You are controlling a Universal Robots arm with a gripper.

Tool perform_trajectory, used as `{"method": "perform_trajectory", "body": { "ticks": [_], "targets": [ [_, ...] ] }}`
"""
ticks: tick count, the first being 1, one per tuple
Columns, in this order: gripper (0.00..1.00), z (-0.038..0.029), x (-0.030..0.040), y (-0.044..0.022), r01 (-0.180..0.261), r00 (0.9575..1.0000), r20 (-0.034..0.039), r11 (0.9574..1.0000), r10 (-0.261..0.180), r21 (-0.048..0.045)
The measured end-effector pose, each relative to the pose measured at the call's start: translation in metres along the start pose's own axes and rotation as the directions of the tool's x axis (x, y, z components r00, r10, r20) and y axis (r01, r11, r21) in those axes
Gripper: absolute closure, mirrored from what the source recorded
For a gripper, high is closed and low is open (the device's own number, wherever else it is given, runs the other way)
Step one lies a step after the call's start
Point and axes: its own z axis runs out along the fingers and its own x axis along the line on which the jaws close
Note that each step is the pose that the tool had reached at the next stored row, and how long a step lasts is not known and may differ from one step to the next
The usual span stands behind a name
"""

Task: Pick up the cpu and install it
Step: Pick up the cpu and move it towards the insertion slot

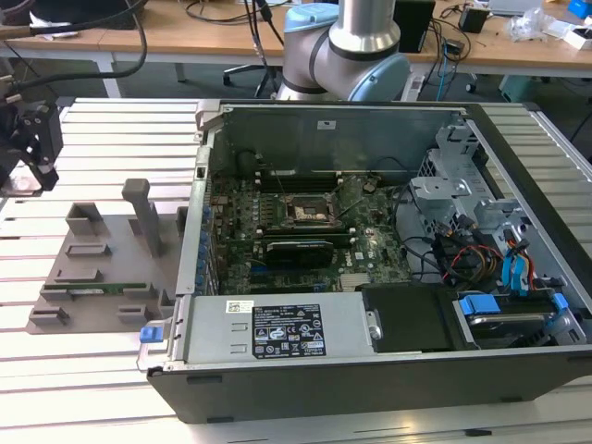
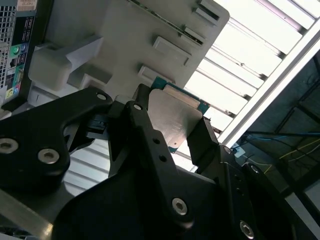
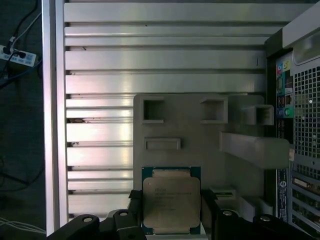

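Cpu (image 3: 171, 200) gripped edge to edge in the claw (image 3: 171, 212), black fingers (image 2: 143, 119) tight on two opposite sides, silver top showing. Held up over the grey holder tray (image 3: 200, 140) on the slatted table (image 3: 165, 55), at the exterior view's left of the open computer case (image 1: 370, 379).

I read this as a robotics lab, set up as a PC-assembly test cell. The arm (image 1: 347, 46) stands at the back of a slotted aluminium tabletop (image 1: 102, 125). An opened desktop computer case (image 1: 388, 379) lies on it, motherboard (image 1: 296, 231) exposed, with a grey parts fixture (image 1: 102, 268) beside it. Wooden desks (image 1: 176, 35) behind carry loose cables (image 1: 141, 42) and electronics. A power strip (image 3: 17, 55) lies on the dark floor in the first wrist view. The gripper (image 2: 172, 115) has a bare cpu (image 3: 171, 202) clamped between its fingers (image 2: 202, 140).
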Motion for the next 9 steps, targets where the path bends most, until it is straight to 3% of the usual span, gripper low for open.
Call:
{"method": "perform_trajectory", "body": {
  "ticks": [9],
  "targets": [
    [0.45, -0.0076, -0.0002, 0.0000, 0.000, 1.0000, 0.0000, 1.0000, 0.000, 0.0000]
  ]
}}
